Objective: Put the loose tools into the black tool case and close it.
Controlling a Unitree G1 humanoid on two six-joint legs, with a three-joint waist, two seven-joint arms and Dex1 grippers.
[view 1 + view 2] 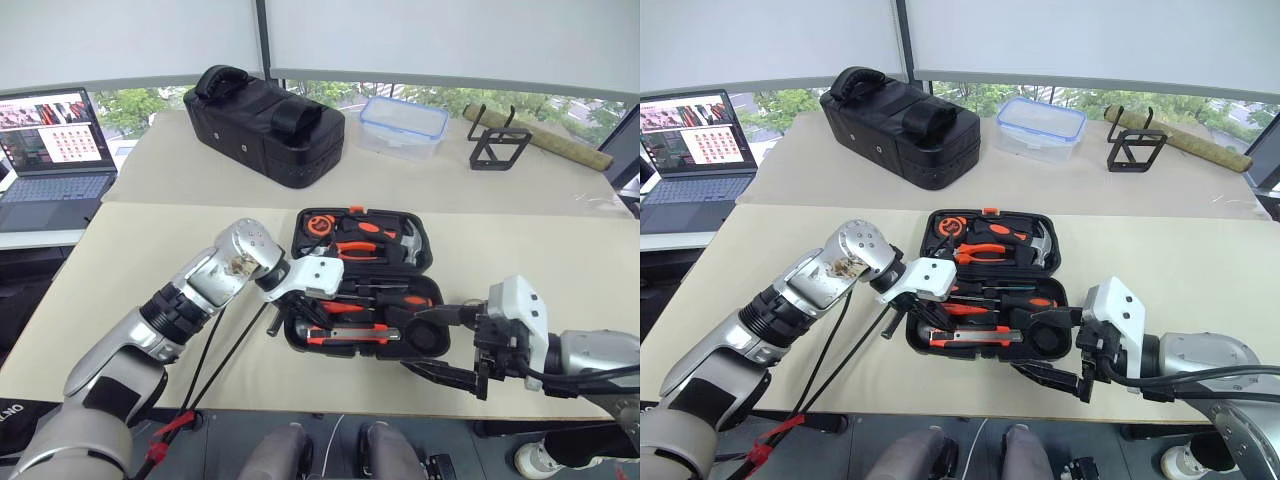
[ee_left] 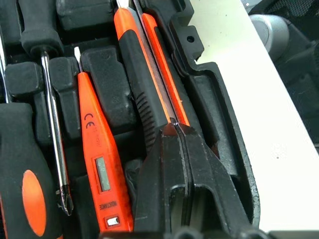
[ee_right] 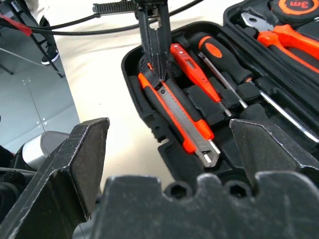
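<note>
In the near half of the open case (image 1: 420, 262), your left end effector (image 3: 155, 74) has its fingers pressed together at the butt end of the knife (image 3: 179, 113), tips touching or nearly touching it; I can't tell whether they pinch any part of it or just press on it. The knife lies along the case's front edge in its recess, with the tester (image 2: 97, 164) beside it and two screwdrivers (image 3: 227, 64) further in, so the loose tools look stowed (the tape roll I can't pick out for certain). The risk is in the lift-off: if those closed tips have caught the knife's end, pulling away could lever it out of its recess, and a proud handle would stop the lid seating. Come away straight up along the fingers. Your right end effector (image 1: 455, 345) hangs with jaws wide apart at the case's near right corner, one finger over the rim and one low by the counter (image 1: 520, 260) edge. Swing the lid from here and that upper finger may be trapped, or shove the case sideways.
</note>
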